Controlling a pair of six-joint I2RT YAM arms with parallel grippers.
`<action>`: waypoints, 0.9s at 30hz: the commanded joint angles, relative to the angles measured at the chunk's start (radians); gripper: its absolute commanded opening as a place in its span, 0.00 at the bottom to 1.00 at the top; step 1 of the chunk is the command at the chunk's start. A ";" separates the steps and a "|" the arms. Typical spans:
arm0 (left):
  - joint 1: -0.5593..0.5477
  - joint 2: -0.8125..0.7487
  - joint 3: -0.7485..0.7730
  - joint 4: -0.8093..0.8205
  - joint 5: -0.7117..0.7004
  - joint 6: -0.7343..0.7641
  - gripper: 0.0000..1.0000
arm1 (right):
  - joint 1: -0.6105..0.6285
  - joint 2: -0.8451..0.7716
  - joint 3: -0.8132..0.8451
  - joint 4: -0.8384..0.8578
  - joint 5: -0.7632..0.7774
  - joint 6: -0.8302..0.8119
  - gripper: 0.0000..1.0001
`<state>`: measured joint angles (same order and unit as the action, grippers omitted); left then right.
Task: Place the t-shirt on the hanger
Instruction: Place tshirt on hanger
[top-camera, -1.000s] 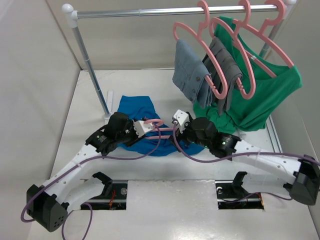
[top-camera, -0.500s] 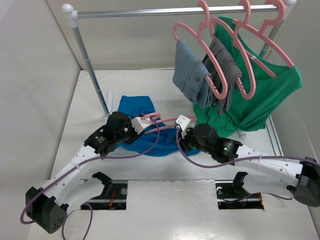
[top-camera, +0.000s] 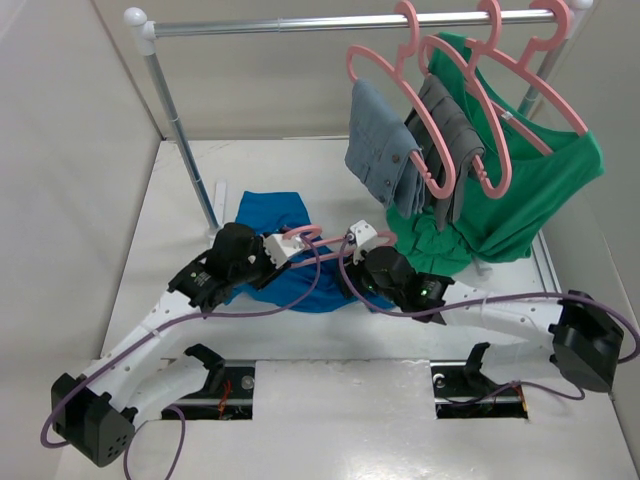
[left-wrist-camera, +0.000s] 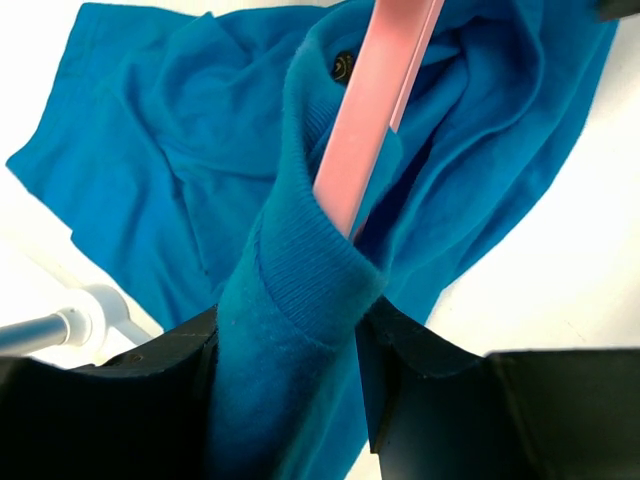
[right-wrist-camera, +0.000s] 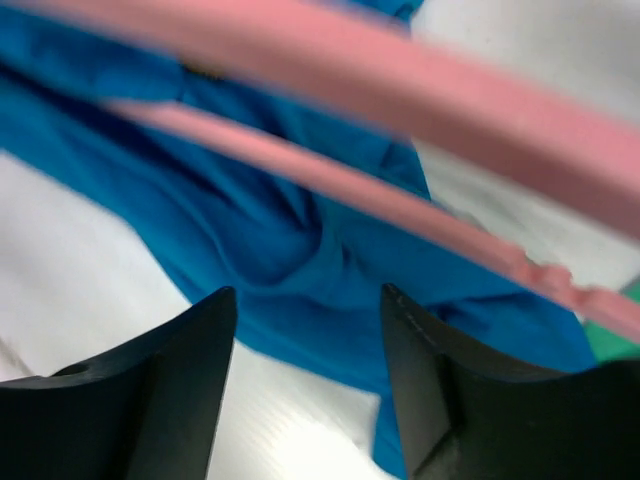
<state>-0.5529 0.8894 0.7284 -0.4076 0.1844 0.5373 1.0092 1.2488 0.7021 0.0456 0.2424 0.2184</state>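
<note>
Movement belongs to the right arm alone: over the last second it has swung in from the right, and the right claw (top-camera: 358, 238) has narrowed from wide open to roughly half open. Its wrist view shows the fingers apart with nothing clamped between them; the hanger (right-wrist-camera: 330, 190) crosses just ahead of them, over the t-shirt (right-wrist-camera: 270, 250).

The left claw (top-camera: 283, 247) has not shifted. It is partly closed and pinches the ribbed collar (left-wrist-camera: 300, 270), and one arm of the hanger (left-wrist-camera: 375, 100) runs up through the neck opening beside that fold.

The t-shirt (top-camera: 270, 215) lies crumpled on the worktop (top-camera: 180, 200), left of centre and near the foot of the rail's post, with both claws at its near edge. The hanger (top-camera: 325, 253) lies across it between the two claws, much where it was.

Judging by this, one shoulder is threaded and the other is still outside the neck. The right claw seems to be lining up on the hanger or the far side of the collar, but has no grip yet, so the job looks about midway.
</note>
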 joint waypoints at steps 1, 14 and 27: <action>-0.001 0.000 0.049 0.033 0.050 -0.011 0.00 | 0.005 0.055 -0.007 0.152 0.078 0.131 0.63; -0.001 0.008 0.049 0.043 0.081 -0.039 0.00 | -0.017 0.251 0.013 0.244 0.120 0.222 0.46; -0.001 -0.001 0.049 0.043 0.080 -0.068 0.00 | -0.077 0.327 -0.030 0.344 0.030 0.207 0.00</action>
<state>-0.5526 0.9245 0.7311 -0.4911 0.2062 0.5003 0.9466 1.6176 0.7136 0.3805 0.2863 0.4118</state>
